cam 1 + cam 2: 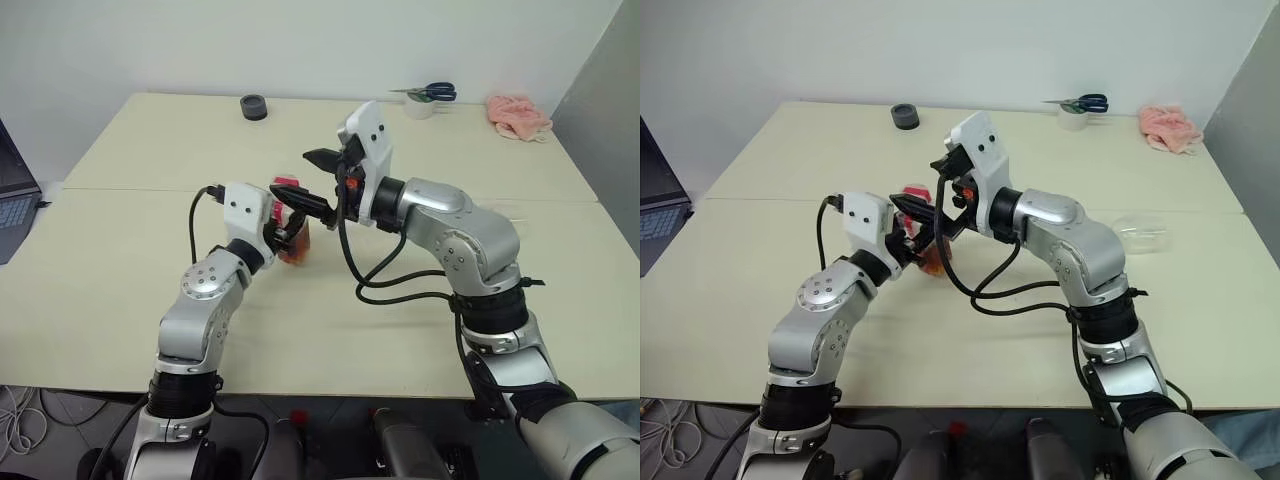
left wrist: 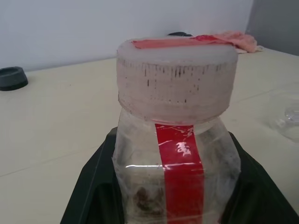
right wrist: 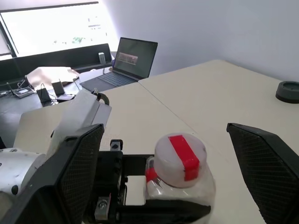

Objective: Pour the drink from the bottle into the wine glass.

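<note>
The left gripper [image 1: 296, 222] pinches the capped bottle [image 2: 175, 154] upright above the table [image 1: 120, 270]. The right gripper [image 3: 168, 172] hovers spread wide around its white cap [image 3: 179, 159].

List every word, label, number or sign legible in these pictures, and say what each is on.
None can be read.
Bottle, red label strip: one small white mark, too blurred to read.
Laptop screen: lit, too small to read.
Bottle cap: plain red tape, no text.
</note>
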`<state>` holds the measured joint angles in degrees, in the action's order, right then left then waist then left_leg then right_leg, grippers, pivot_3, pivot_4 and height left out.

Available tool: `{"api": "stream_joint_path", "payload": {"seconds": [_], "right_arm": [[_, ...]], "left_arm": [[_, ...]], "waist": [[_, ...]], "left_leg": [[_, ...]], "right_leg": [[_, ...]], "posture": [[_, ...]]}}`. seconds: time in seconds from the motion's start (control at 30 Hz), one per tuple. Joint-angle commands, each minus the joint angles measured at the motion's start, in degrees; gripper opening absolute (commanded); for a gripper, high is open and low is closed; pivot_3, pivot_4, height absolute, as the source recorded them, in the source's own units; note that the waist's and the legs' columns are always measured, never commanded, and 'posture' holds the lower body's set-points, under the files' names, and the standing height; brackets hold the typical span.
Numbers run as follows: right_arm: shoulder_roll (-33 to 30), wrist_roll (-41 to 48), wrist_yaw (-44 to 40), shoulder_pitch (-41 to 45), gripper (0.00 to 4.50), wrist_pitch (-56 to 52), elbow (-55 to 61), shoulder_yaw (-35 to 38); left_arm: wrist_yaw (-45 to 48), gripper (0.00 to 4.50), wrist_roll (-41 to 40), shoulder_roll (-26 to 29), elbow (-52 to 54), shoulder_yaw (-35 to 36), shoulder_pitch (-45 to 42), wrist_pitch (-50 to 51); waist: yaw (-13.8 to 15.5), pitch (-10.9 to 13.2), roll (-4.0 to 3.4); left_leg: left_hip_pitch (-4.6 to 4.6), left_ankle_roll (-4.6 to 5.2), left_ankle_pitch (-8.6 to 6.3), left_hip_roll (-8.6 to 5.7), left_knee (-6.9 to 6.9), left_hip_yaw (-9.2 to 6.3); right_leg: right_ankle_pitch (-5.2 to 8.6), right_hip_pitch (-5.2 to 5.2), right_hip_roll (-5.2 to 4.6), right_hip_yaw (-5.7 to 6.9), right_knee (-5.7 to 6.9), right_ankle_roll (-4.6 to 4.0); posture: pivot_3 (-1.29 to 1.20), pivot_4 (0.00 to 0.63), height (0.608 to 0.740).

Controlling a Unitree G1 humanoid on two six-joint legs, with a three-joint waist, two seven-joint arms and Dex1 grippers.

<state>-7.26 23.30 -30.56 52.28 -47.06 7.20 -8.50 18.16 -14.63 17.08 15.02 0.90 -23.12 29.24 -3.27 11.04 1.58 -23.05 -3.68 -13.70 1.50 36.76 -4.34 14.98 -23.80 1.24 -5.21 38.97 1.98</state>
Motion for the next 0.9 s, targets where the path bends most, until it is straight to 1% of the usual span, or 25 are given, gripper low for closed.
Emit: {"api": "stream_joint_path", "payload": {"seconds": [0.03, 0.3, 0.43, 0.53, 0.67, 0.77, 0.9], "right_arm": [[0.6, -0.1, 0.9, 0.2, 4.50, -0.1, 0.2, -0.1], [0.5, -1.8, 2.1, -0.2, 4.50, 0.3, -2.6, -0.7], [-1.5, -1.7, 2.2, 0.3, 4.50, 0.1, -3.8, 1.9], [-2.9, -1.8, 1.6, 0.0, 4.50, 0.1, -3.4, 1.9], [-2.9, -1.5, 1.6, -0.5, 4.50, -0.6, -2.1, 1.9], [-2.6, -1.3, 2.1, -1.0, 3.94, -1.0, -1.3, 2.1], [-2.1, -0.8, 2.6, -1.6, 2.68, -0.6, 0.1, 2.7]], "left_arm": [[0.6, 1.90, 0.0, -0.1, 4.5, -0.8, -0.9, -1.3], [3.5, 1.90, -1.1, 0.2, 6.2, -1.6, -0.4, -2.2], [5.2, 1.90, -1.6, 0.9, 6.4, -1.3, 0.2, -2.6], [6.7, 1.89, -2.2, 1.2, 6.1, -1.1, 0.3, -2.8], [7.7, 1.89, -2.2, 1.2, 5.4, -1.3, 0.1, -2.8], [8.2, 1.89, -2.3, 1.0, 5.2, -1.3, -0.2, -2.8], [9.1, 1.89, -2.6, 0.9, 5.1, -1.6, -0.3, -2.5]], "waist": [[0.0, 0.0, 0.00], [0.0, 0.0, 0.00], [0.0, 0.0, 0.00], [-0.1, 0.0, 0.00], [-0.1, 0.0, 0.00], [-0.1, 0.0, 0.00], [-0.1, 0.0, 0.00]], "left_leg": [[0.00, 0.00, 0.00, 0.00, 0.00, 0.00], [0.00, 0.00, 0.00, 0.01, -0.01, 0.01], [0.00, 0.00, 0.00, 0.01, 0.00, 0.01], [0.00, 0.00, 0.00, 0.00, -0.01, 0.03], [0.00, 0.00, 0.00, 0.02, -0.02, 0.03], [0.00, 0.00, 0.00, 0.02, -0.02, 0.03], [0.00, 0.00, 0.00, 0.02, -0.02, 0.03]], "right_leg": [[0.00, 0.00, 0.01, 0.00, 0.00, 0.00], [0.00, 0.00, 0.02, -0.01, 0.00, 0.00], [0.00, 0.00, 0.02, -0.01, 0.00, 0.00], [0.00, -0.01, 0.02, -0.02, 0.00, 0.00], [0.00, -0.01, 0.05, -0.02, 0.00, 0.00], [0.00, -0.01, 0.04, -0.03, -0.01, 0.00], [0.01, -0.01, 0.04, -0.03, 0.00, 0.00]], "posture": [[0.00, 0.150, 0.740], [0.00, 0.150, 0.740], [0.00, 0.150, 0.740], [0.00, 0.150, 0.740], [0.00, 0.150, 0.740], [0.00, 0.150, 0.740], [0.00, 0.150, 0.740]]}}
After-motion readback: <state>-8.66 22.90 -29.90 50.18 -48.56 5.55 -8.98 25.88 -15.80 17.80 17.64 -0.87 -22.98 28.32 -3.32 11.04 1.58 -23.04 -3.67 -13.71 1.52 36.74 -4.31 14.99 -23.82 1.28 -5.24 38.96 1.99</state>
